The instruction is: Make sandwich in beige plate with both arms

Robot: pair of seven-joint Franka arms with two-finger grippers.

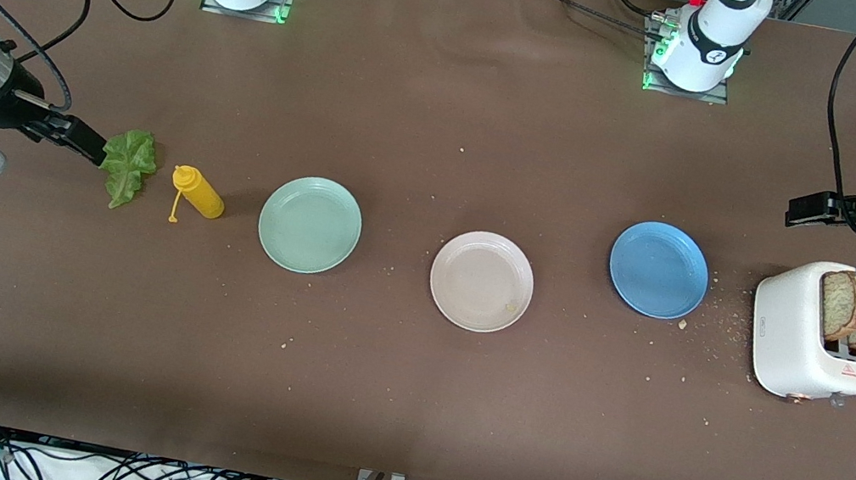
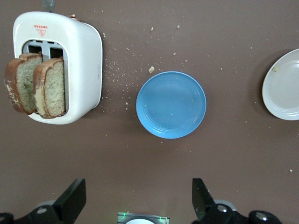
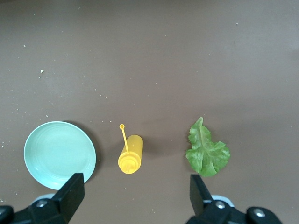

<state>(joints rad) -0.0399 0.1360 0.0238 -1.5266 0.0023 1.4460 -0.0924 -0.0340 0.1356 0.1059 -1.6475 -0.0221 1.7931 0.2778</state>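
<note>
The beige plate [image 1: 481,281] lies mid-table and holds only a crumb; its edge shows as the beige plate [image 2: 285,88] in the left wrist view. Two brown toast slices [image 1: 855,309] stand in the white toaster [image 1: 805,351] at the left arm's end; they appear again as the toast slices [image 2: 35,88]. A green lettuce leaf [image 1: 126,165] lies flat at the right arm's end, also seen as the lettuce [image 3: 205,151]. My left gripper [image 2: 138,186] hangs open and high over the table beside the toaster. My right gripper [image 3: 135,182] hangs open, high over the table by the lettuce.
A blue plate [image 1: 659,270] lies between the beige plate and the toaster. A mint-green plate [image 1: 310,224] and a yellow squeeze bottle [image 1: 199,193] standing upright are between the beige plate and the lettuce. Crumbs are scattered around the toaster.
</note>
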